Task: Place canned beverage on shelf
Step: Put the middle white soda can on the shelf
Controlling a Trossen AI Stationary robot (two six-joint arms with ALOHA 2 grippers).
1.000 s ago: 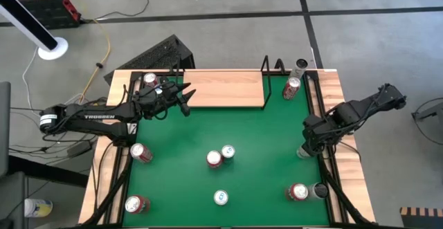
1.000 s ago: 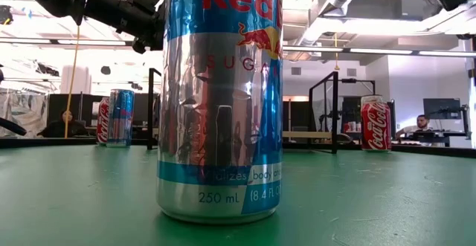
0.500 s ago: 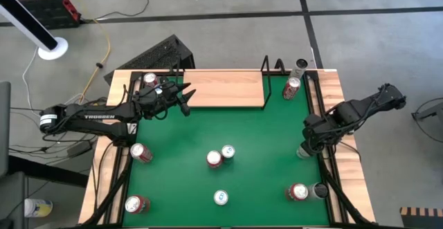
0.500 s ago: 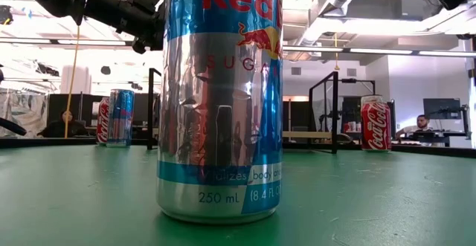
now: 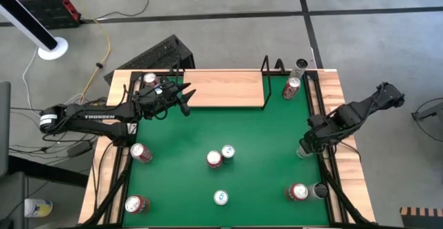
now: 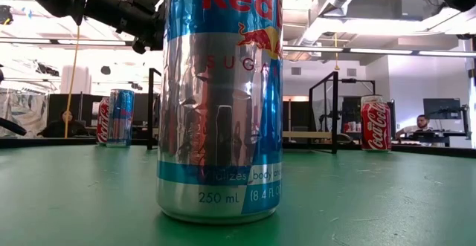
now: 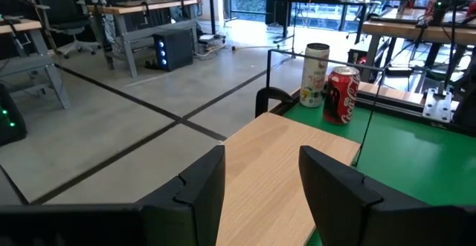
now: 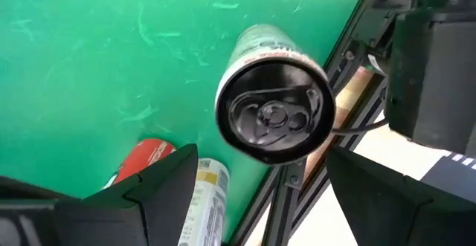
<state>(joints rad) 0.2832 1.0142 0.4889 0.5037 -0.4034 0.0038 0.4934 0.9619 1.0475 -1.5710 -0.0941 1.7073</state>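
Observation:
The shelf (image 5: 225,88) is a light-wood board with black wire ends, lying along the table's far edge. My left gripper (image 5: 184,99) hovers open and empty over the board's left end; the board also shows in the left wrist view (image 7: 275,164). My right gripper (image 5: 305,144) is open above an upright dark-topped can (image 5: 302,151) that stands on its base at the table's right edge. In the right wrist view the can (image 8: 274,112) stands between and beyond the two fingers, which do not touch it.
Other cans stand or lie on the green table: two at the middle (image 5: 220,156), one near the front (image 5: 221,197), two at the left (image 5: 140,153), two at the front right (image 5: 298,191), a red one (image 5: 291,88) beside the shelf's right end. A black rail (image 5: 325,167) runs along the right edge.
My right gripper has turned a little, mostly in place, over the dark-topped can at the right edge. The can has stayed where it was.

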